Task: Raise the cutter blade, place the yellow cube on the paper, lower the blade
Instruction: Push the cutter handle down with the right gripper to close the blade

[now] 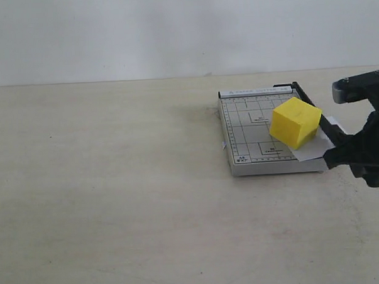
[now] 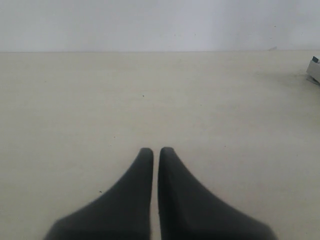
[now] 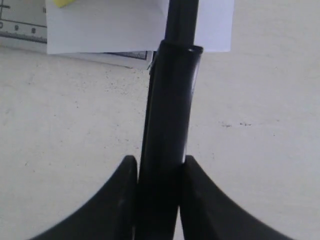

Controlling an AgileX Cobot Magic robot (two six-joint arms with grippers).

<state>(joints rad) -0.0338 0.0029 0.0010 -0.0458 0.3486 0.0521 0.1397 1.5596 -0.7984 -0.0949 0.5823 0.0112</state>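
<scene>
Cutter blade [image 3: 170, 100] handle pinched between right gripper [image 3: 160, 162] fingers, near-right of trimmer board [image 1: 252, 133]. Yellow cube [image 1: 295, 121] sits on paper [image 1: 316, 150], right beside blade line. Risk: blade coming down clips cube, shoves it and paper. Left gripper [image 2: 156, 150] fingers together, empty, off left.

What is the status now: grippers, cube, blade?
Left gripper shut, empty, away from trimmer. Right gripper shut on cutter blade handle. Yellow cube sits on paper; blade low beside it. No obstruction seen.
</scene>
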